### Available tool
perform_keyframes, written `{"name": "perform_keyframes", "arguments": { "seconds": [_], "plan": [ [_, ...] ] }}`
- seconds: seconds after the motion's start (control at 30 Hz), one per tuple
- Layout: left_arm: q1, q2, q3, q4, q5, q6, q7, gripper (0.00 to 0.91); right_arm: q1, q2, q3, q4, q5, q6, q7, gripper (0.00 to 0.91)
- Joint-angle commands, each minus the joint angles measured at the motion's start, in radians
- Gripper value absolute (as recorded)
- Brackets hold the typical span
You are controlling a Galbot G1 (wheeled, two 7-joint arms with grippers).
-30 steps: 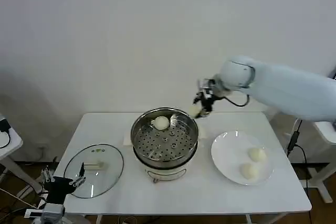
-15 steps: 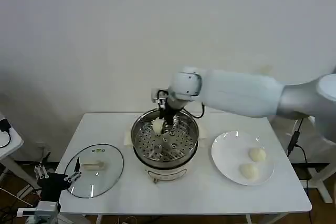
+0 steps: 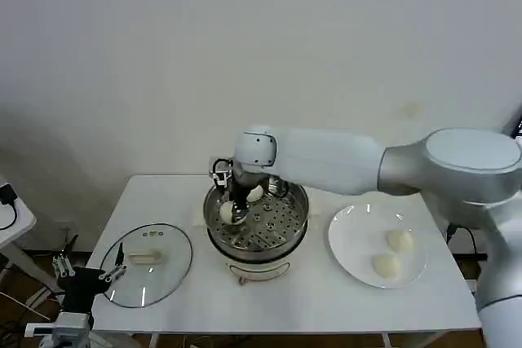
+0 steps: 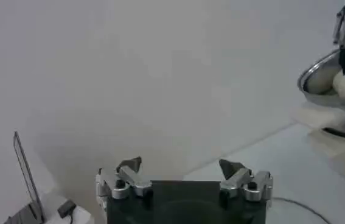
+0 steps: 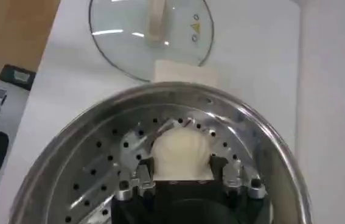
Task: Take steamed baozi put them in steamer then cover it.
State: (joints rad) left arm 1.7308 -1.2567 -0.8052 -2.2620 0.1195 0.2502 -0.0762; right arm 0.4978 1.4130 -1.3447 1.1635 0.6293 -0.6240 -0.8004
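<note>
We are seeing the right gripper (image 3: 232,211) pinching one baozi (image 5: 181,152) over the steamer (image 3: 289,230) tray's left part | another bun (image 3: 255,193) is lying in it (far side) | two buns (image 3: 400,240) are sitting on the plate (image 3: 347,238) right of the steamer | left gripper (image 4: 184,176) is idling, fingers spread, beside the glass lid (image 3: 171,270) left of the steamer

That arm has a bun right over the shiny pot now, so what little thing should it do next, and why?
Probably lower a touch and open its fingers. The right gripper holds a baozi just above the perforated tray of the steamer, beside the bun already inside. Two more wait on the plate.
</note>
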Motion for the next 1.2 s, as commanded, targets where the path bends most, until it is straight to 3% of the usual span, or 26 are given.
{"name": "perform_keyframes", "arguments": {
  "seconds": [0.03, 0.33, 0.37, 0.8, 1.0, 1.2],
  "plan": [
    [0.000, 0.000, 0.000, 0.002, 0.000, -0.001, 0.000, 0.907, -0.032, 0.047, 0.003, -0.070, -0.024, -0.006, 0.003, 0.615],
    [0.000, 0.002, 0.000, 0.001, 0.000, 0.000, 0.000, 0.907, -0.035, 0.059, 0.008, -0.085, -0.034, 0.000, 0.000, 0.615],
    [0.000, 0.002, 0.001, 0.001, 0.000, -0.001, 0.000, 0.907, -0.033, 0.059, 0.008, -0.084, -0.033, 0.000, 0.001, 0.907],
    [-0.005, -0.003, 0.016, -0.005, 0.005, 0.004, 0.005, 0.907, 0.103, -0.052, -0.006, 0.083, 0.002, 0.003, -0.022, 0.907],
    [-0.005, 0.007, 0.017, -0.011, -0.002, 0.013, 0.011, 0.907, 0.214, -0.228, -0.050, 0.216, -0.015, 0.035, -0.061, 0.907],
    [-0.003, 0.026, 0.021, -0.014, -0.004, 0.017, 0.017, 0.907, 0.288, -0.476, -0.082, 0.319, -0.130, 0.181, -0.152, 0.907]
  ]
}}
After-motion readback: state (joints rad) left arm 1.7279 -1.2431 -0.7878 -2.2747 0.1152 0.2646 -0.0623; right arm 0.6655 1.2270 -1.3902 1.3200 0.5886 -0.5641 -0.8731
